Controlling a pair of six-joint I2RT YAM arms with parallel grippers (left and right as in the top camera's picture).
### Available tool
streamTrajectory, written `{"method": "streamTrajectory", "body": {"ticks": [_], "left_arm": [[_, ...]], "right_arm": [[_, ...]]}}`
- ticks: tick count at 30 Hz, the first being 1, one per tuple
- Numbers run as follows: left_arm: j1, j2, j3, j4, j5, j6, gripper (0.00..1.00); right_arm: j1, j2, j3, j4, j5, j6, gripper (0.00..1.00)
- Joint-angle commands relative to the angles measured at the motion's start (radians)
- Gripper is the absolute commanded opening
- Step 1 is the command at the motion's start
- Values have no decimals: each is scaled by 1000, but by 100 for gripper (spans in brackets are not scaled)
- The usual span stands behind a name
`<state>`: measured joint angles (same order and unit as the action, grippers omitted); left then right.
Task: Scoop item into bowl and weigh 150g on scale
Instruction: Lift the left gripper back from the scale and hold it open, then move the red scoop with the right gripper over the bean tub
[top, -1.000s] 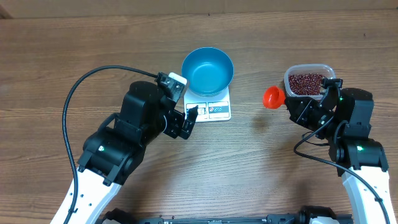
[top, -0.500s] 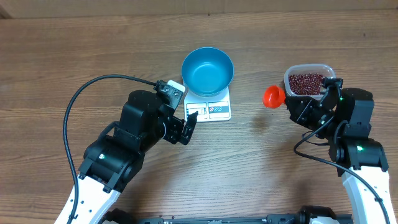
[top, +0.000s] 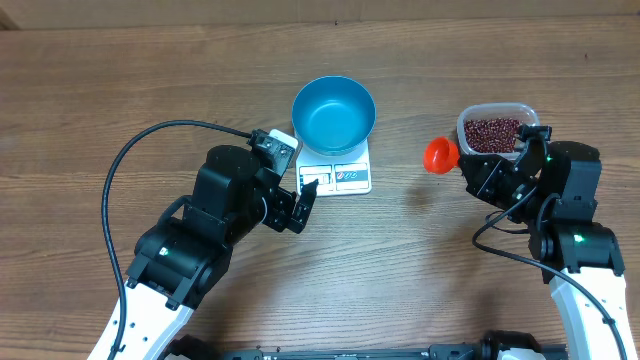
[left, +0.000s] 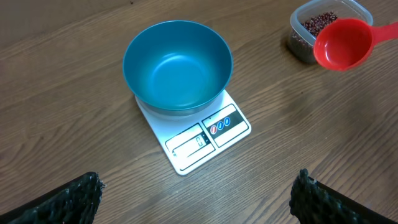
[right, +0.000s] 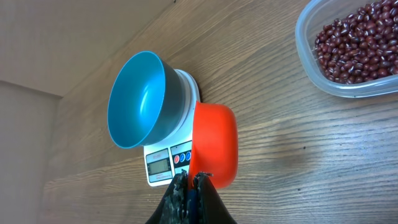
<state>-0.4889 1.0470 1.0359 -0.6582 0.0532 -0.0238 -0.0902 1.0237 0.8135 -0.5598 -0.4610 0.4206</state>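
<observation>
On the near side of the table (top: 400, 260), the left gripper (top: 302, 199) hangs with its jaws spread wide and nothing between them, close to the front left corner of the scale (left: 205, 137) but not touching it. Across the table, the right gripper (right: 189, 183) is clamped tight on the handle of a red scoop (right: 214, 146), which sticks out to the left over bare wood. The left wrist view shows the scoop's cup empty.

A little farther back, the blue bowl (left: 177, 65) sits on the scale, covering most of the platform and leaving the front strip with the display and buttons in sight. The bowl is empty and clean, with not 1 bean in it. The display is too small to read.

Farthest back on the right, the beans (right: 354, 46) lie in a clear plastic tub (right: 348, 90), just beside the scoop and just beyond the right gripper. The tub and the bowl are well apart.

By my reading, only the setup is done: the bowl is on the scale and the scoop is in hand. All the real work is left: dipping the scoop into the tub, carrying each load left to the bowl, tipping it in, and repeating until the scale shows 150 g.
</observation>
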Motion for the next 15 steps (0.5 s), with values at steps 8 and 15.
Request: {"method": "streamTrajectory", "body": {"ticks": [8,15], "left_arm": [[5,-13,-5,0,15,-10,100],[5,-13,-5,0,15,-10,99]], "right_arm": [[-4,-14,31,3,16,-7,4],[-4,2,31,-8,35,-11,4]]}}
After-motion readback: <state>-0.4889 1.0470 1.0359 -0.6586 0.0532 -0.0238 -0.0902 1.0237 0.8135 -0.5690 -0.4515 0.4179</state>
